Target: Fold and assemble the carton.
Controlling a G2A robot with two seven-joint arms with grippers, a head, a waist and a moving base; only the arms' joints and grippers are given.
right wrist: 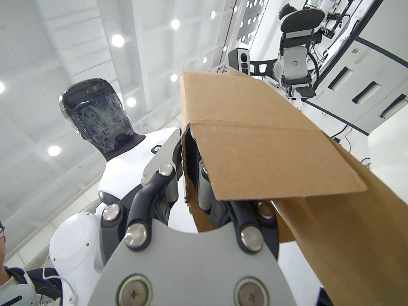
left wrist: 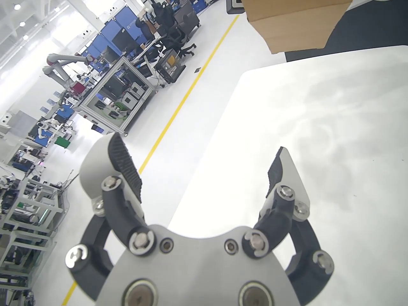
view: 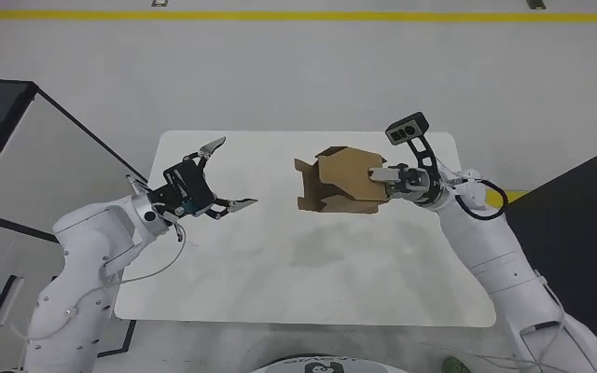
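Observation:
A brown cardboard carton [view: 343, 179] is held above the right half of the white table [view: 308, 270], its flaps partly unfolded and its open end facing left. My right gripper [view: 381, 174] is shut on the carton's right wall; in the right wrist view the fingers [right wrist: 205, 189] pinch that cardboard panel [right wrist: 261, 157]. My left gripper [view: 220, 174] hovers over the left part of the table, open wide with nothing between its fingers [left wrist: 126, 163], well apart from the carton [left wrist: 293, 7].
A black frame stand [view: 56, 121] sits off the table's left edge. A dark panel [view: 560, 205] lies beyond the right edge. A yellow floor line [view: 298, 15] runs behind the table.

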